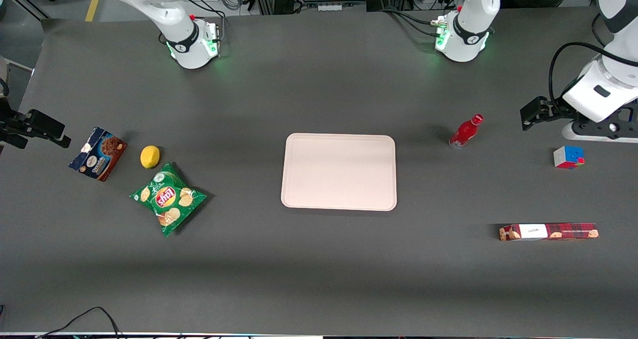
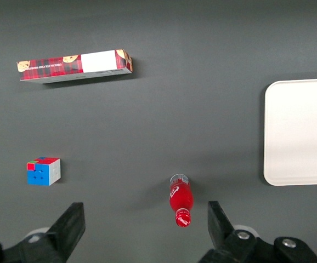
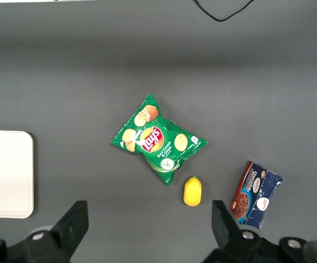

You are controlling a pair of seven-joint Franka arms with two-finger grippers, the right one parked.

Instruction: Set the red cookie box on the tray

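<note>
Front view: gripper (image 2: 145, 227) (jaws apart) right of red bottle (image 1: 466, 131), near puzzle cube (image 1: 568, 157).

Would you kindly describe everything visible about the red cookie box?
The red cookie box is a long, slim cardboard-looking carton in red tartan with a white label panel and cookie pictures at both ends. It lies closed and flat on the table, touching nothing, nearer the front camera than the Rubik's cube. The open gripper hovers apart.

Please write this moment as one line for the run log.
phase: before grasp | gripper: open, high above table near red bottle | red cookie box: flat on table, untouched | tray: holds nothing
</note>
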